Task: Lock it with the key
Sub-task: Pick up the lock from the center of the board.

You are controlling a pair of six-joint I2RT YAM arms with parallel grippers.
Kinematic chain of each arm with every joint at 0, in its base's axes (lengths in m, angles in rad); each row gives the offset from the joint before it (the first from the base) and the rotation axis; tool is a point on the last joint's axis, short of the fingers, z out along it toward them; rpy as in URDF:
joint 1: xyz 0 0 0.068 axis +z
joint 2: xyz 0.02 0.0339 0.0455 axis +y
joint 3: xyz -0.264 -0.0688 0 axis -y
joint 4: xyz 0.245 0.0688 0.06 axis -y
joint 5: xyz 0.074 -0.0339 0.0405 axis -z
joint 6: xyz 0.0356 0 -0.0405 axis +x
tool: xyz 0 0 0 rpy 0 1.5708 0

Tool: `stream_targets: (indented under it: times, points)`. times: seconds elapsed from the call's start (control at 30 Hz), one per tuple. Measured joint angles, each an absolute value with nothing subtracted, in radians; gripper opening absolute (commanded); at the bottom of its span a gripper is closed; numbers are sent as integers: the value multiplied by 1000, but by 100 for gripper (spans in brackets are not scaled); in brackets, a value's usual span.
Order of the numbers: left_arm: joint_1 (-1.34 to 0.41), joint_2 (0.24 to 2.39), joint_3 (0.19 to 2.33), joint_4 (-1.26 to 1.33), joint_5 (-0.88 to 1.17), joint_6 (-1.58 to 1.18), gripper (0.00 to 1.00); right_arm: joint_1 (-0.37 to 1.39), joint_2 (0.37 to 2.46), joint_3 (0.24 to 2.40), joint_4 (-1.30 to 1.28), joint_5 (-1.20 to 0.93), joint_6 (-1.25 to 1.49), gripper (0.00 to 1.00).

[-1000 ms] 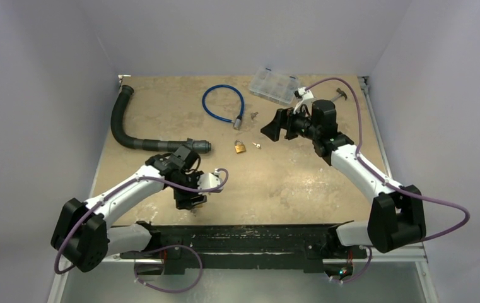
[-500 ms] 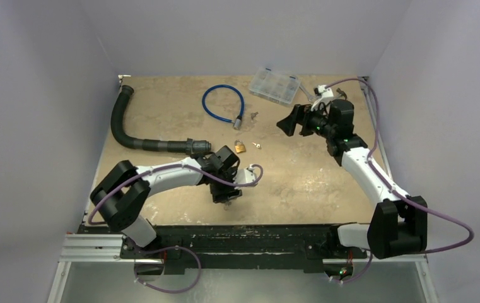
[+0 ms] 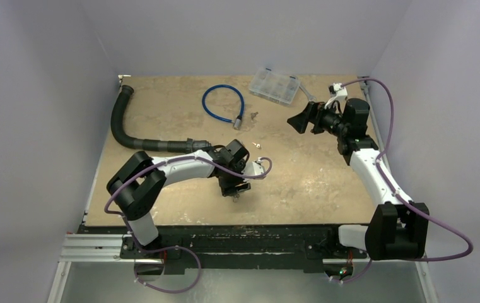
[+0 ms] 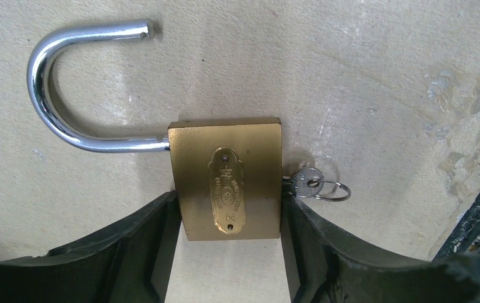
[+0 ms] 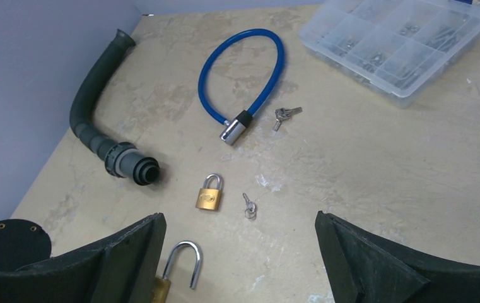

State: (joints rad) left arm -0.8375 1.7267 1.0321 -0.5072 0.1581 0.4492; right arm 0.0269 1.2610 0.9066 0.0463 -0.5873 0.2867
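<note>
A large brass padlock [image 4: 224,177] lies flat on the table with its steel shackle [image 4: 54,95] swung open. A small key [image 4: 305,180] on a ring sticks out of its end. My left gripper [image 4: 229,205] is shut on the padlock body, one finger against each side; in the top view it [image 3: 234,188] is at the front middle of the table. My right gripper [image 3: 300,120] is open and empty, held above the back right of the table. In the right wrist view, the open shackle [image 5: 183,262] shows beside its left finger.
A small shut brass padlock [image 5: 209,191] and a loose key [image 5: 248,205] lie mid-table. A blue cable lock [image 3: 221,104] with keys [image 3: 253,115] beside it, a clear organiser box [image 3: 274,85] and a black corrugated hose [image 3: 123,123] lie toward the back.
My left gripper has swept right along the front of the table to the middle. My right gripper has drawn back to the right.
</note>
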Motion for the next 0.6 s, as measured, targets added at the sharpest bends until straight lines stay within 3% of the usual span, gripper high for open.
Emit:
stream_targets:
  times: [0.23,0.27,0.4,0.47,0.6]
  points:
    - [-847,1758,1073,-545,144,474,63,26,1261,906,47,-646,287,99]
    - [-847,1763,1077,-550,144,475,59,26,1261,906,47,-650,287,99]
    - [-851,1775,1093,-567,143,474,15,23,1261,902,48,-670,287,99]
    - [-854,1774,1097,-574,141,470,0,21,1261,890,54,-676,291,99]
    - [-852,1773,1099,-566,144,429,0,19,1265,846,90,-678,332,99]
